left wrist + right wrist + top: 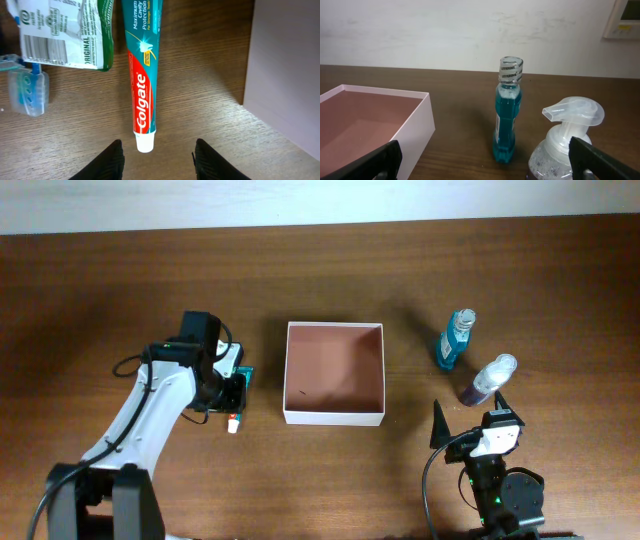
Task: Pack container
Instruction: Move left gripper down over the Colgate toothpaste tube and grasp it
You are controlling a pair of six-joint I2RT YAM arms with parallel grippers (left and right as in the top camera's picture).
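Container (334,417): pink floor showing | left jaws: apart, flanking toothpaste (142,100) cap | right jaws: released

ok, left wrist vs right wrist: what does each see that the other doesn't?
Left wrist only: toothpaste tube, a green-and-white packet, a blue item in a clear case.
Right wrist only: blue mouthwash bottle, pump bottle, and the pink inside of the container.
Both: the container's white outer wall and the wood table.
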